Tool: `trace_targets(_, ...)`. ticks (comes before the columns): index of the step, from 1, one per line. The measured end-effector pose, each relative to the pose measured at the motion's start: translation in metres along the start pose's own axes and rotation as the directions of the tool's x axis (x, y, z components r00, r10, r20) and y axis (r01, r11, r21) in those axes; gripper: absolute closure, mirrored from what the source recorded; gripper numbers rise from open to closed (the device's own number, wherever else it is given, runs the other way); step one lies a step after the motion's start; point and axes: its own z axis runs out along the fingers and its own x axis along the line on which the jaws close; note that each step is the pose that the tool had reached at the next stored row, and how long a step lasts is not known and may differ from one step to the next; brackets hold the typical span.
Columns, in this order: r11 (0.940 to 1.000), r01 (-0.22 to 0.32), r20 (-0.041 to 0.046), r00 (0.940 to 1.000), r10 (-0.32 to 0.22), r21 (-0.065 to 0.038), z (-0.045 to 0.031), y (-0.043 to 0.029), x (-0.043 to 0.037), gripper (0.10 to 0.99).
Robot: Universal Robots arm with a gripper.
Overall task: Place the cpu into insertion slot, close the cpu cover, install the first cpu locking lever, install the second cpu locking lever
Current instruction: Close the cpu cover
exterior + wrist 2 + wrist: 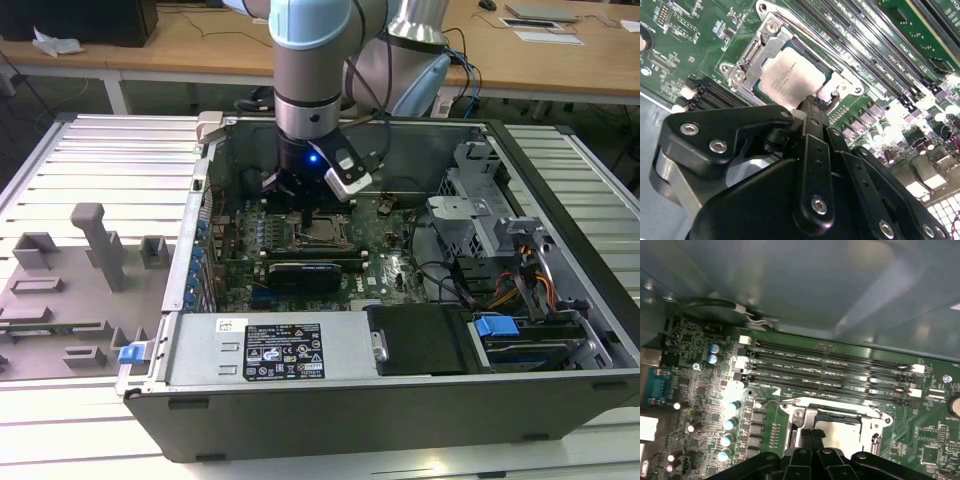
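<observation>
So the arm (310,60) is reaching straight down into the open computer case (300,350), which lies on its side on the slatted surface (100,150). The end effector (812,106) is parked right at the socket (322,233) in the middle of the green board.

In the second wrist view the cpu (787,75) is already sitting flat in the socket, silvery top facing up. The cover (752,55) is folded down around it, so the chip shows through the square cut-out. The fingers look pressed together with nothing between them, and the tip sits at the edge of the cover, right beside the chip.

In the first wrist view there's a thin wire lever (771,401) along the side of the socket nearest the memory slots (830,367). Can't tell if it's hooked down. A grey parts tray (60,300) sits on the surface at the exterior view's left, right beside the case.
</observation>
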Motion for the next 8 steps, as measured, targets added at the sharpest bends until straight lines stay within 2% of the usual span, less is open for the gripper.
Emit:
trace_targets(6, 1.0, -0.001, -0.0249, 0.9997, 0.001, 0.005, 0.0006, -0.0043, -0.0176, 0.98)
trace_targets(8, 0.9999, -0.002, -0.0362, 0.9993, 0.002, 0.01, 0.0006, -0.0058, -0.0223, 0.98)
